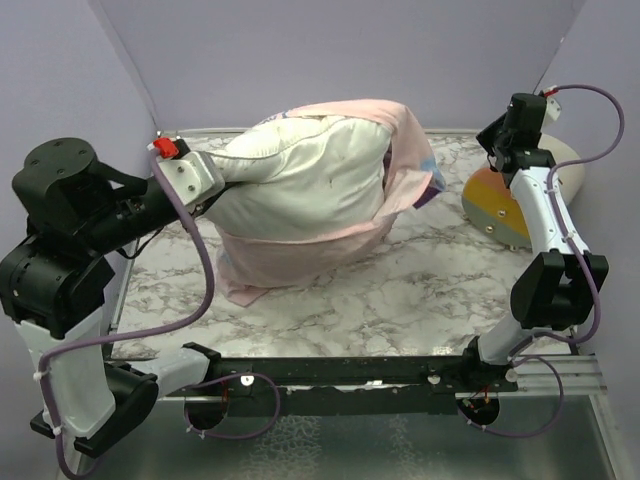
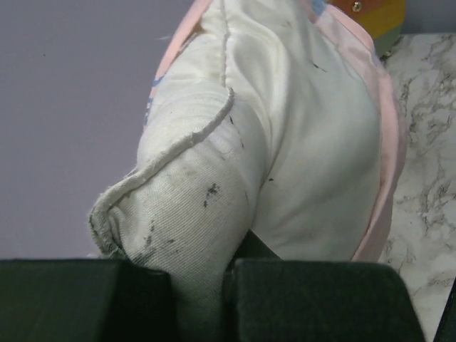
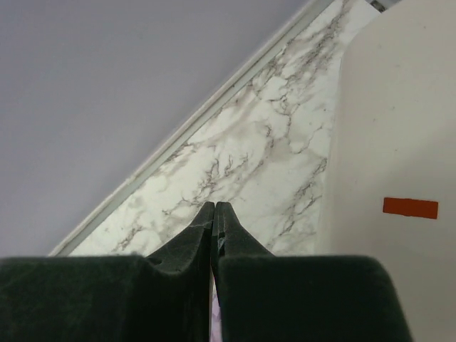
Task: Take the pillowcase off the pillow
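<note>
From the top, the pillow (image 1: 300, 175) sits toward the back edge of the table (image 1: 400, 290). It's mostly bare, with the pillowcase (image 1: 405, 150) bunched over its right end and trailing underneath. The left gripper (image 1: 222, 180) is on its left corner. The right gripper (image 1: 498, 138) is up by the back right corner, beside a cream-and-orange cylinder (image 1: 500, 200).

Left wrist cam: fingers (image 2: 313, 299) clamped on a grubby pillow corner.

Right wrist cam: fingers (image 3: 203, 235) pressed flat together over the marble.
</note>
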